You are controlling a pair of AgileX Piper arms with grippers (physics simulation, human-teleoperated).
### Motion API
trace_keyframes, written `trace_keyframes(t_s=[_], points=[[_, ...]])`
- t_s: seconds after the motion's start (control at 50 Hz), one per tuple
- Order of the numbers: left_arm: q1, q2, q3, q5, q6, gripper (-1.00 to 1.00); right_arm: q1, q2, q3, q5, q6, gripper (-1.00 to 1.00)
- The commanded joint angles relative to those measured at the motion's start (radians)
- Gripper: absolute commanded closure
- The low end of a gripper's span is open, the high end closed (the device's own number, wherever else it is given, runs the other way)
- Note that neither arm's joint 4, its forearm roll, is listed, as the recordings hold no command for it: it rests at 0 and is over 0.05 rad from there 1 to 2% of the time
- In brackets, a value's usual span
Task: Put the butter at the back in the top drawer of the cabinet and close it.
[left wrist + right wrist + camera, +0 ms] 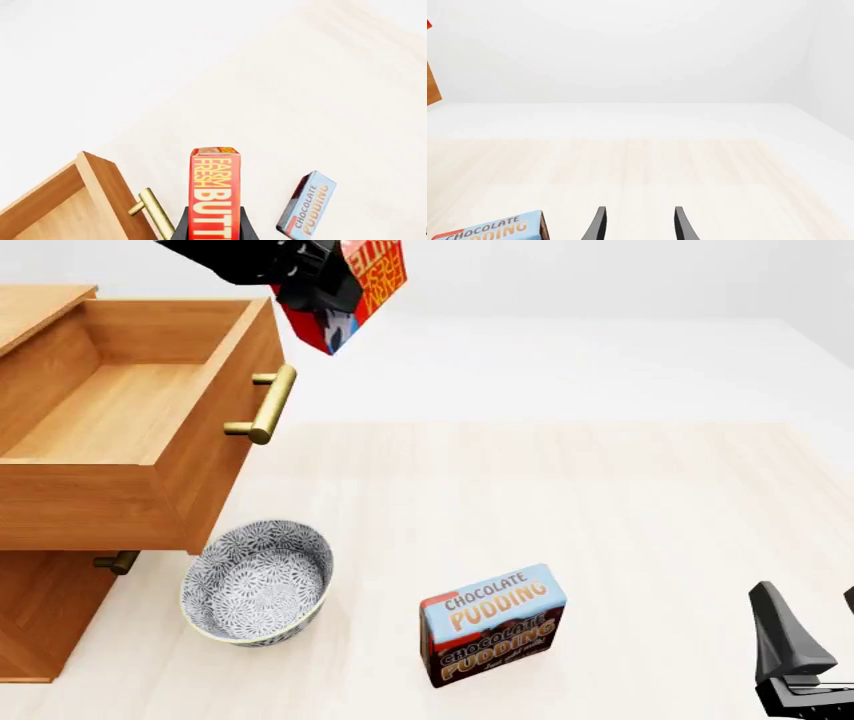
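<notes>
The butter [367, 280] is a red box with yellow lettering, held high in the air by my left gripper [320, 290], which is shut on it just right of the top drawer's front. In the left wrist view the butter [215, 192] stands between the dark fingers [182, 227]. The top drawer [120, 405] of the wooden cabinet [47, 610] is pulled out, its inside bare, its brass handle [267, 405] facing right. My right gripper [638, 224] is open at the table's near right, holding nothing.
A patterned bowl [256, 582] sits on the table under the open drawer. A blue-and-brown Chocolate Pudding box [494, 625] stands near the table's front middle. A lower drawer handle [118, 562] shows beneath the open drawer.
</notes>
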Motion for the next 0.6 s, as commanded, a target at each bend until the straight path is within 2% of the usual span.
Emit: trace_keyframes(t_s=[0.02, 0.16, 0.6], points=[[0.072, -0.08, 0.015, 0.027, 0.05, 1.0, 0.0, 0.0, 0.0, 0.0, 0.0, -1.0], [0.1, -0.098, 0.01, 0.045, 0.055, 1.0, 0.0, 0.0, 0.0, 0.0, 0.0, -1.0], [0.202, -0.194, 0.074, 0.081, 0.097, 1.0, 0.0, 0.0, 0.0, 0.0, 0.0, -1.0]])
